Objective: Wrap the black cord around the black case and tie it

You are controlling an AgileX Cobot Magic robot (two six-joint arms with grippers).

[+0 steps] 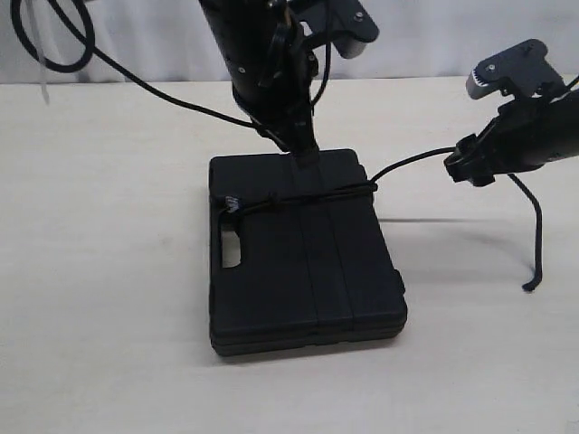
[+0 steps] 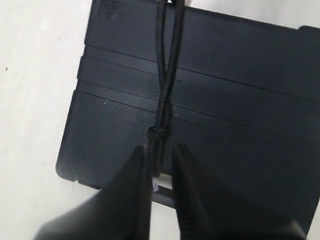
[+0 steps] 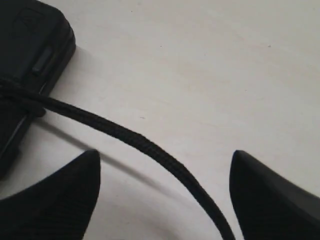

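Pale beige bench (image 1: 109,298) fills the scene and ends at a whitish backdrop (image 1: 154,36) along its far edge. The black case (image 1: 303,262) lies flat about the middle of the bench, its handle slot (image 1: 231,251) on the side toward the left edge.

The black cord (image 1: 308,195) crosses the lid from side to side near the case's far end. It leaves the case at the right side, rises off the bench to the right gripper (image 1: 461,167), then hangs down past it. Its loose end rests on the bench near the right edge.

The left gripper (image 1: 306,155) points down at the far edge of the case, its tip well above the lid. In the left wrist view this gripper (image 2: 160,150) has its fingers (image 2: 135,185) drawn in to a narrow gap. Two strands of the cord (image 2: 167,65) run over the grooved lid (image 2: 240,100) to a knot (image 2: 159,132) well below the fingertips and pass on to the handle slot. The fingers do not pinch the cord.

The right gripper hovers above the bench, well apart from the case's right side. In the right wrist view it (image 3: 165,152) stands wide. The cord (image 3: 115,130) passes between its fingers (image 3: 70,195) clear of both, coming from the case's corner (image 3: 30,45).
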